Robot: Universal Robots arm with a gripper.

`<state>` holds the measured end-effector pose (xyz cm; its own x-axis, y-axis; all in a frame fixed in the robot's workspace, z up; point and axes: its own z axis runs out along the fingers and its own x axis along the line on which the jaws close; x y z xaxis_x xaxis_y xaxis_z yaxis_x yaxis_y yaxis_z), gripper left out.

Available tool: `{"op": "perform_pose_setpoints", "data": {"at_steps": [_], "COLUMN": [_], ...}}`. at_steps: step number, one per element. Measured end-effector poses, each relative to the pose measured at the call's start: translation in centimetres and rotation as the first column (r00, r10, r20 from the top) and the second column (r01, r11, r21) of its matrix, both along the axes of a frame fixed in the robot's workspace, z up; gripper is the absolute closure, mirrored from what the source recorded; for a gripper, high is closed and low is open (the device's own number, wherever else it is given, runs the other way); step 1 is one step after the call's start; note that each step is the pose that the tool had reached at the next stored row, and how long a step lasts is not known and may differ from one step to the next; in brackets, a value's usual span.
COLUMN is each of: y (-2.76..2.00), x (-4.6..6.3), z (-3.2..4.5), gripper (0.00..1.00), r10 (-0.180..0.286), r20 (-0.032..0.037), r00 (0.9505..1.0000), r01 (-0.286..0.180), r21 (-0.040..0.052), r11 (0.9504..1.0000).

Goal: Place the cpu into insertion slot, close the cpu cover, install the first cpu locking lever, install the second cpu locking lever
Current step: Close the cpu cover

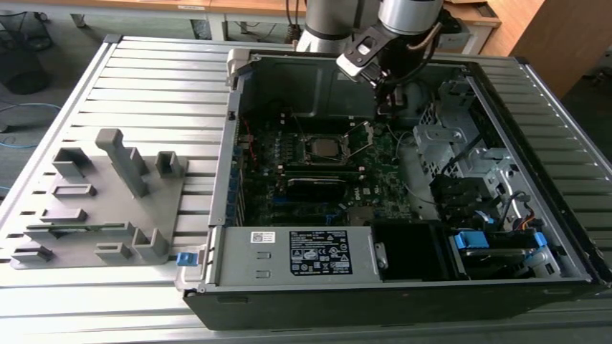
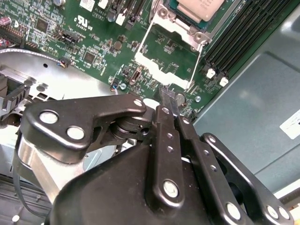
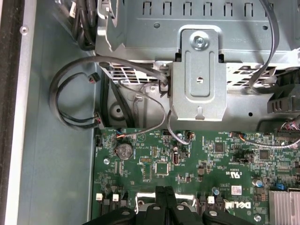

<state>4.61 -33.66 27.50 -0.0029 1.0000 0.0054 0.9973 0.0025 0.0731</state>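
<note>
The cpu (image 1: 320,148) lies flat in the insertion slot (image 1: 304,140) in the middle of the green board, its pale metal face up. In the second wrist view the cpu (image 2: 199,7) sits inside the slot's silvery rim (image 2: 202,35). The cpu cover (image 2: 157,70) is swung open away from the slot, and green board shows through its window. My gripper (image 2: 172,99) is shut, its black fingertips together right at the cover's free edge. From the exterior camera, the gripper (image 1: 386,115) hangs just to the exterior view's right of the raised cover (image 1: 360,137). The first wrist view has the fingers (image 3: 161,204) pressed together over the board.
The open computer case (image 1: 222,215) lies on a slatted metal table. A grey parts fixture (image 1: 96,193) stands on the exterior view's left. Black memory slots (image 2: 234,42), a power supply (image 1: 306,252), a drive cage (image 1: 483,161), loose cables (image 3: 75,93) and a metal bracket (image 3: 199,75) surround the slot.
</note>
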Motion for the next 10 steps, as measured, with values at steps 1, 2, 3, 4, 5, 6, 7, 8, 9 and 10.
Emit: {"op": "perform_pose_setpoints", "data": {"at_steps": [1, 2, 3, 4, 5, 6, 7, 8, 9, 10], "y": [0.00, 0.00, 0.00, 0.00, 0.00, 0.00, 0.00, 0.00, 0.00, 0.00], "x": [0.12, 0.22, 0.28, 0.32, 0.34, 0.35, 0.37, 0.39, 0.43, 0.50], "z": [0.00, -0.02, -0.05, -0.11, -0.22, -0.38, -0.55, -0.72, -0.86, -0.98], "gripper": [0.89, 0.89, 0.89, 0.89, 0.89, 0.89, 0.89, 0.89, 0.89, 0.89], "r10": [0.000, 0.000, 0.000, 0.000, 0.000, 0.000, 0.000, 0.000, 0.000, 0.000], "r20": [0.0000, 0.0000, 0.0000, 0.0000, 0.0000, -0.0001, 0.0000, 0.0000, -0.0001, 0.0000], "r00": [1.0000, 1.0000, 1.0000, 1.0000, 1.0000, 1.0000, 1.0000, 1.0000, 1.0000, 1.0000], "r01": [0.000, 0.000, 0.000, 0.000, 0.000, 0.000, 0.000, 0.000, 0.000, 0.000], "r21": [0.0000, -0.0001, 0.0000, -0.0001, -0.0002, -0.0002, -0.0001, 0.0000, -0.0001, -0.0001], "r11": [1.0000, 1.0000, 1.0000, 1.0000, 1.0000, 1.0000, 1.0000, 1.0000, 1.0000, 1.0000]}}
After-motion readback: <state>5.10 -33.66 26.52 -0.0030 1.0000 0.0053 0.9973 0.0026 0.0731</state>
